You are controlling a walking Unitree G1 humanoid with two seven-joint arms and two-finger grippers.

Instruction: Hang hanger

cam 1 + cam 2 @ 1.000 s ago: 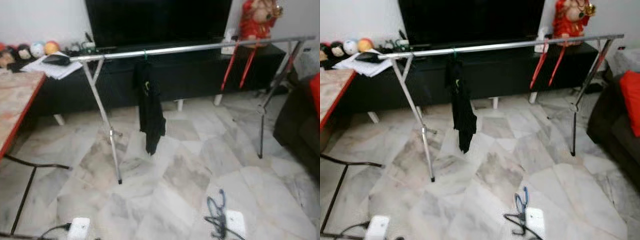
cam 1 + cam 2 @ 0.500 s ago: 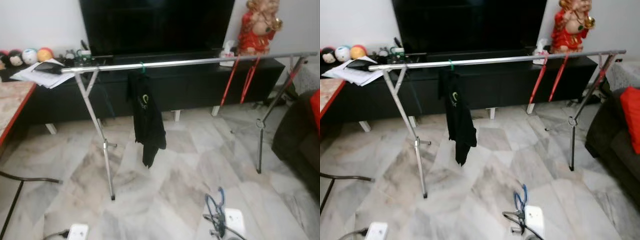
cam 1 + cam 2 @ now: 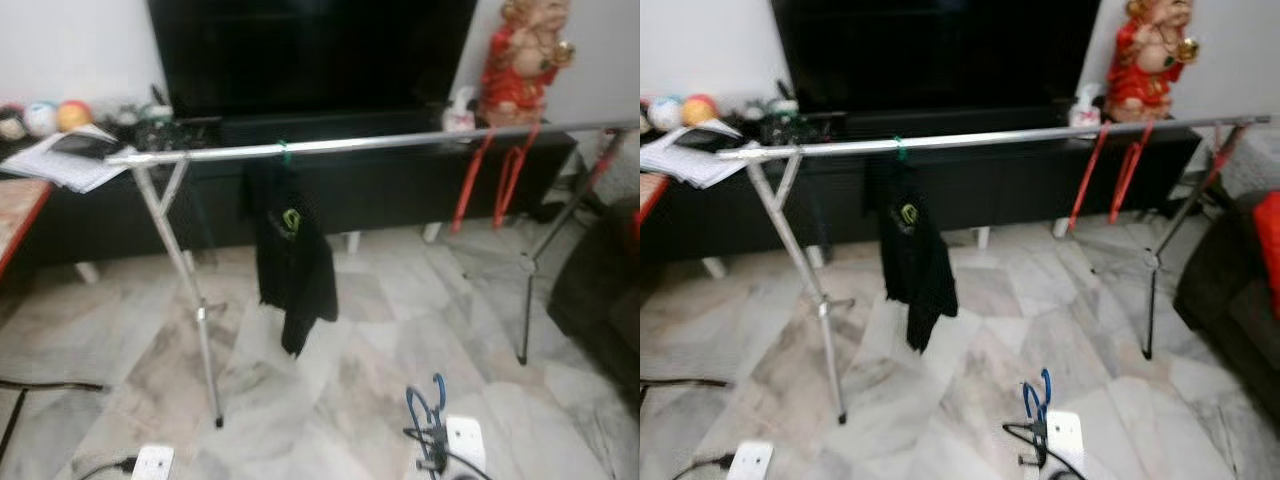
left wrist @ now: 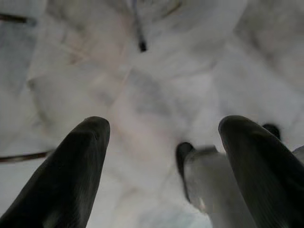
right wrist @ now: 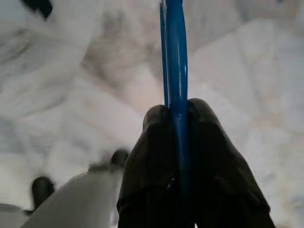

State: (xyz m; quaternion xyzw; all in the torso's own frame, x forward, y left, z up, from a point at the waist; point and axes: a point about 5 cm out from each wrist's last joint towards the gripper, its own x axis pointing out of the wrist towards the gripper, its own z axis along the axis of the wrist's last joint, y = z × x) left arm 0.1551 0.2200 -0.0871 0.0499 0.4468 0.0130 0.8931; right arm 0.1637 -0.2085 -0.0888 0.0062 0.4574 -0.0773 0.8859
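Right claw (image 5: pixel 178 142) pinches what seems a blue hanger (image 5: pixel 173 57); left claw (image 4: pixel 161 156) hangs spread.

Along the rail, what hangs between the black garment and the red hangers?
Nothing: in the left eye view the rail runs bare from the black garment to the red hangers.

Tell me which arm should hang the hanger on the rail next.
Right, probably. The right gripper has its fingers shut on the blue hanger, which also shows low in the head view. The left gripper is open and holds nothing. The rail stands ahead, with free length beside the black garment.
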